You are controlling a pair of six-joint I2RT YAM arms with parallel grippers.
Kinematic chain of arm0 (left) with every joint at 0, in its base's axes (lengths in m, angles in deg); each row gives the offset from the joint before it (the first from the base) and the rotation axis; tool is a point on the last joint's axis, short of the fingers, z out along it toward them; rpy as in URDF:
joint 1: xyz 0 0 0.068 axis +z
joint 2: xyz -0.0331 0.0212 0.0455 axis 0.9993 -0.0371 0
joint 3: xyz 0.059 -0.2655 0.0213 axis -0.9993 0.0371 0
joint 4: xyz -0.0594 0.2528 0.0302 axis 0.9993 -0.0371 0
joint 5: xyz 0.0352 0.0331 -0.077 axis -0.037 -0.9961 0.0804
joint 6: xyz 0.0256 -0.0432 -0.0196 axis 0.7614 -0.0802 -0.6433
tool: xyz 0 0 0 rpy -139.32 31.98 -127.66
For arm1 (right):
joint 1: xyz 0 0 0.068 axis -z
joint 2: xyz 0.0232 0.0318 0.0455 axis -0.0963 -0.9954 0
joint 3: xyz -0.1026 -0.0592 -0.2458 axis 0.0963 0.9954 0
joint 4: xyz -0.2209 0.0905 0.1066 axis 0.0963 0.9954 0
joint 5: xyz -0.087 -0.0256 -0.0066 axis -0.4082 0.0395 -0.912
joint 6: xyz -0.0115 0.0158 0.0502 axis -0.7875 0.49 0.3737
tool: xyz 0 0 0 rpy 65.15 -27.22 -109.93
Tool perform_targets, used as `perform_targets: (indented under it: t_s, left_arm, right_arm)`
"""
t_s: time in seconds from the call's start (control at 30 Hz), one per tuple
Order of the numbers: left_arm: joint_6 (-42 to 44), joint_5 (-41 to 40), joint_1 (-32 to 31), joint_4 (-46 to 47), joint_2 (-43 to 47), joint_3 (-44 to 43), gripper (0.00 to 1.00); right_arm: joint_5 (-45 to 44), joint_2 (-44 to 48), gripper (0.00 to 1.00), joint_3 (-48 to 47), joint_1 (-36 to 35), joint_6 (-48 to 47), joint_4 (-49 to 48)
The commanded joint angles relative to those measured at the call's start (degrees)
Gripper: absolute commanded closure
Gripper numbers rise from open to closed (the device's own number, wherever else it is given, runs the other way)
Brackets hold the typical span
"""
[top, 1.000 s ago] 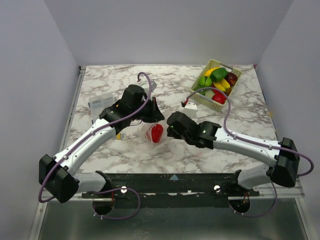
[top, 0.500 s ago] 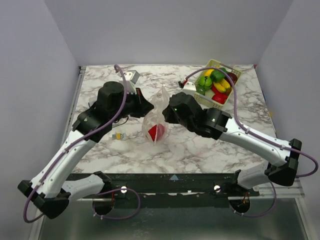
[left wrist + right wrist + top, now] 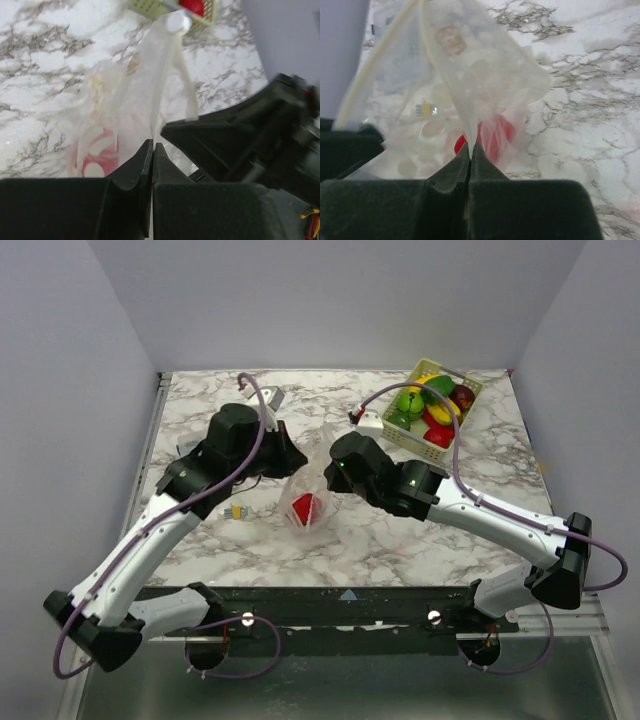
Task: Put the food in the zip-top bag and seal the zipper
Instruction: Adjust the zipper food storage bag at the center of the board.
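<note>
Left gripper [image 3: 152,150], right gripper [image 3: 470,150]: both clenched on zip-top bag [image 3: 298,486] mouth. One red pepper [image 3: 305,508] bagged. Remaining food [image 3: 430,408] in basket [image 3: 412,440], 1 o'clock. Zipper [image 3: 186,84] looks unsealed.

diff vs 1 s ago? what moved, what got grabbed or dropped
The right claw closed on the edge of the zip-top bag; the left claw was already shut on it. Both arms swung toward the far side, pulling the bag up between them with the red pepper inside. Unchanged: the basket of remaining food, far right.
</note>
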Motion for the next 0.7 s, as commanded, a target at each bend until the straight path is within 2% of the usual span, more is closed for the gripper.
perform_targets:
  t_s: [0.0, 0.17, 0.37, 0.53, 0.67]
  left_arm:
    - [-1.0, -2.5, -0.5, 6.1, 8.0, 1.9, 1.00]
    - [0.1, -6.0, -0.3, 2.2, 3.2, 3.3, 1.00]
    - [2.5, -7.4, -0.4, 5.8, 3.3, 7.0, 1.00]
    - [5.4, -7.4, -0.3, 5.5, 1.5, 6.5, 1.00]
    - [6.2, -7.1, -0.3, 6.2, 1.0, 7.4, 1.00]
  right_arm:
    - [4.7, -0.1, 0.99, -2.4, 0.4, -2.1, -5.1]
    - [5.1, -3.4, 0.99, 0.7, 1.1, -0.6, -6.6]
    - [4.2, -7.4, 0.98, -0.8, 1.6, -0.3, -4.2]
    - [5.1, -7.2, 0.64, -4.5, 1.7, -1.3, -0.9]
    - [5.8, -6.7, 0.48, -8.9, 1.7, -3.1, 1.8]
